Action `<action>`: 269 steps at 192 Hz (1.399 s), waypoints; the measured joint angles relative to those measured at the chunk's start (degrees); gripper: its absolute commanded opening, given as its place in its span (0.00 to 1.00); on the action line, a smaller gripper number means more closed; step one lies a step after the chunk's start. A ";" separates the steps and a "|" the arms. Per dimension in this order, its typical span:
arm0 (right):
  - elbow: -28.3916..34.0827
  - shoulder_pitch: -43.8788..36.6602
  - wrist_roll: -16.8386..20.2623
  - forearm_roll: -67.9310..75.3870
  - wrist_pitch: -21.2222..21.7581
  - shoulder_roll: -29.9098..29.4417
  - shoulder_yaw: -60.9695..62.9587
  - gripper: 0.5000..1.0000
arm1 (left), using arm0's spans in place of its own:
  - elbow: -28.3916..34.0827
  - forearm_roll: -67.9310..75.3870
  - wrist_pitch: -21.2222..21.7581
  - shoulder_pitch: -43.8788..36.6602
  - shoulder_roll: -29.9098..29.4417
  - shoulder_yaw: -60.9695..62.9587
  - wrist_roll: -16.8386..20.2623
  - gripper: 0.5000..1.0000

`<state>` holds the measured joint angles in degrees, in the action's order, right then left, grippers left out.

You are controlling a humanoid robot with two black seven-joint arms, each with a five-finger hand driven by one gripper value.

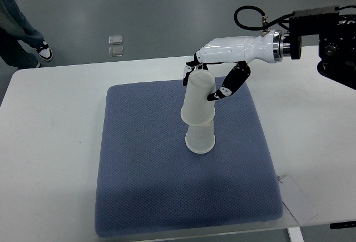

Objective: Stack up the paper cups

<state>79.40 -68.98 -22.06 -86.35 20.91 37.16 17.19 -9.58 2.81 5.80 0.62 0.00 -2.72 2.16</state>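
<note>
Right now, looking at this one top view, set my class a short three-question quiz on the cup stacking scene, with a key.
1. True or false: the right hand grips the upper cup.
2. What lies under the lower cup? A) blue mat B) metal tray C) bare table
3. Fill in: the upper cup leans, so the stack is not ____.

Key: 1 true. 2 A, the blue mat. 3 straight.

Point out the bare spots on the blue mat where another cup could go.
Bare: the blue mat left of the cup stack up to its left edge, and the whole near strip below the stack. There is also some room right of the stack. Crowded: the far middle, where the right hand holds the top cup.
</note>
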 measured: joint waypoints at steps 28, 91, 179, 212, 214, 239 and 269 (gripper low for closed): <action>0.34 0.30 0.00 -0.78 -0.08 0.25 -0.22 0.00 | 0.00 0.00 0.00 0.00 0.00 0.00 0.00 1.00; 0.33 1.15 0.11 -0.93 -2.65 0.14 -1.27 0.00 | 0.00 0.00 0.00 0.00 0.00 0.00 0.00 1.00; -0.33 3.09 0.52 -1.71 -4.14 -0.42 -2.20 0.22 | 0.00 0.00 0.00 0.00 0.00 0.00 0.00 1.00; -0.39 3.35 0.52 -1.69 -4.40 -0.49 -2.25 0.70 | 0.00 0.00 0.00 0.00 0.00 0.00 0.01 1.00; -0.39 3.36 0.53 -1.69 -4.44 -0.50 -2.25 0.72 | 0.00 0.00 0.00 0.00 0.00 0.00 0.01 1.00; -0.39 3.40 0.47 -1.57 -4.63 -0.51 -2.25 0.80 | 0.00 0.00 0.00 0.00 0.00 0.00 0.01 1.00; -0.39 3.40 0.37 -1.54 -4.65 -0.51 -2.25 0.80 | 0.00 0.00 0.00 0.00 0.00 0.00 0.01 1.00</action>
<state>79.01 -65.57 -21.69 -87.89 16.26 36.66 14.94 -9.58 2.81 5.80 0.61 0.00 -2.72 2.17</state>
